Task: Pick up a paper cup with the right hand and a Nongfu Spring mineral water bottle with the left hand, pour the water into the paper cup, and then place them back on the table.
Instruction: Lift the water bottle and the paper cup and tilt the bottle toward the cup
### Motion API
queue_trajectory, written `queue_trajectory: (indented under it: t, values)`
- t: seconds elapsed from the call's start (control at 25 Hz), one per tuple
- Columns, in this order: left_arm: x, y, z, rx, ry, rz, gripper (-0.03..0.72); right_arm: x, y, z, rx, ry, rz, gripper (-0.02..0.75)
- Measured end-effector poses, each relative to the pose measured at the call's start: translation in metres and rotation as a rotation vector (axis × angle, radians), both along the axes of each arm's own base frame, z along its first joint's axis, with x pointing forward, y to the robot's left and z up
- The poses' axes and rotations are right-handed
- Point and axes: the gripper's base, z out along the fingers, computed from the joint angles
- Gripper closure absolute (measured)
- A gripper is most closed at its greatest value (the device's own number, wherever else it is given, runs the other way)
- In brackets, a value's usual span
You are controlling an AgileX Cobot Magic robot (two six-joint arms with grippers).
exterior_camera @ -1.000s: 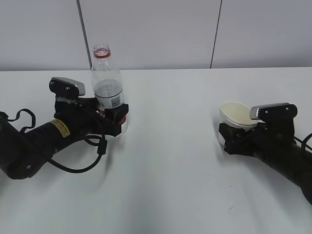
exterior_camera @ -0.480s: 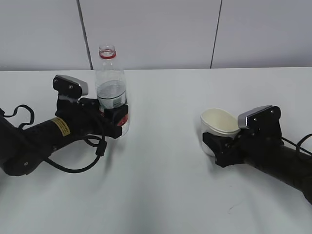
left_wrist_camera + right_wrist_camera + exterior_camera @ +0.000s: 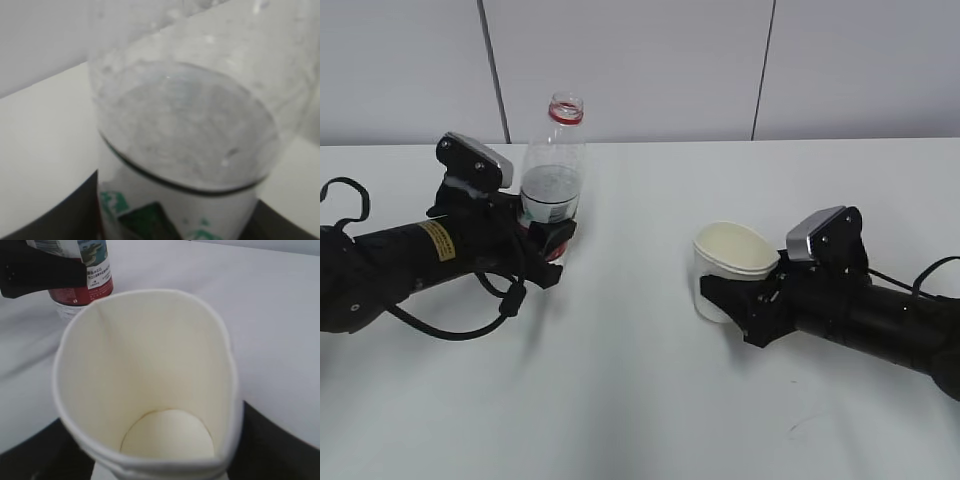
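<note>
Since a second before, only the right arm had moved toward the middle: the bottle (image 3: pixel 553 170) had stayed nearly in place but now leaned to the right, and the cup (image 3: pixel 728 268) had travelled well to the left and tipped its mouth that way.

On the left, the left end effector (image 3: pixel 542 240) was clamped around the lower part of the bottle, over the red-and-white label; its base appeared to be off the table (image 3: pixel 640 400), though the exterior view did not settle this. The arm behind it carried a yellow sticker (image 3: pixel 439 240), its writing too small to read, and a black cable (image 3: pixel 470 320) looped beneath. The bottle had no cap, a red ring at the neck, and water standing just above the label. In the left wrist view the waterline filled the frame, with green marks on the label below, unreadable. In the right wrist view the label showed a small picture and lines of fine print, also unreadable, above a red band.

Open table lay between the bottle and the cup; they stood apart.

On the right, the right end effector (image 3: pixel 752 300) gripped the cup by its sides, squeezing the rim out of round. The cup's cream inside was empty.
</note>
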Motion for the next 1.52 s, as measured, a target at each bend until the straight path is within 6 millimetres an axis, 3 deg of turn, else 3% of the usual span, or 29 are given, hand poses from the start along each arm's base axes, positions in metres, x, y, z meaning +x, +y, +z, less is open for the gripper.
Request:
queue_trajectory:
  t: [0.4, 0.84, 1.52]
  values:
    - [-0.006, 0.007, 0.027, 0.215, -0.057, -0.036, 0.312, 0.010, 0.008, 0.004, 0.008, 0.033, 0.075, 0.231]
    - [-0.011, 0.014, 0.045, 0.382, -0.110, -0.060, 0.312, 0.024, 0.045, 0.013, -0.008, 0.047, 0.189, 0.231]
    - [-0.011, 0.017, 0.048, 0.580, -0.235, -0.131, 0.312, 0.051, 0.062, 0.035, 0.017, 0.102, 0.323, 0.231]
